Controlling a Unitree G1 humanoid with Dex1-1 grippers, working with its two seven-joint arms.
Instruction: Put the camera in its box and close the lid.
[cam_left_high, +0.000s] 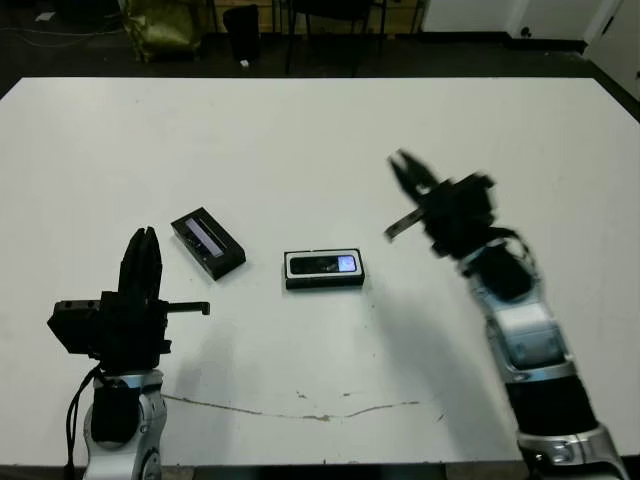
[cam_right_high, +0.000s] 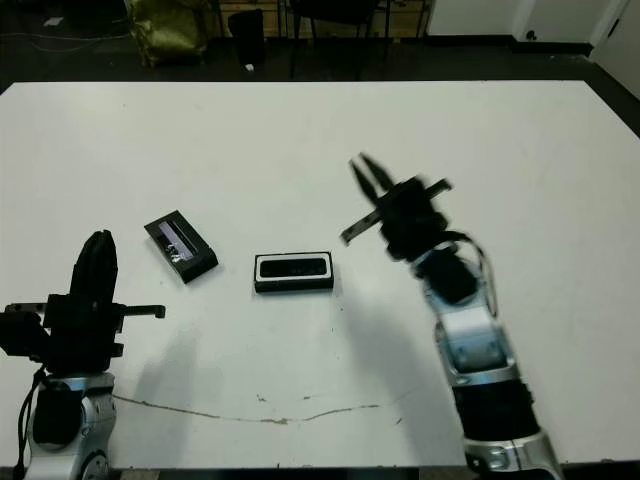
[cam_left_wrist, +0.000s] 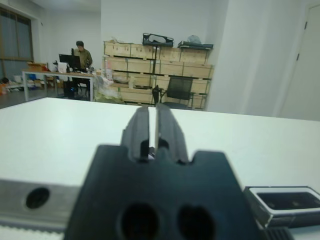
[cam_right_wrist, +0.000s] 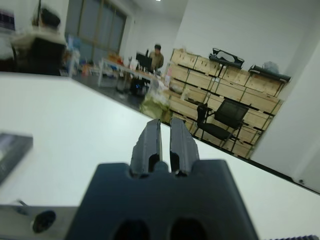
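No readable text, labels, brands or numbers on any object in view

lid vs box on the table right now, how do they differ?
The lid lies skewed on the table, while the box sits square to the table's near edge. The lid shows a pale strip on a black top; the box shows a white rim around the dark camera lying in it. The lid lies nearer the left gripper, the box nearer the table's middle. Both are small, black and rectangular, and neither is held.
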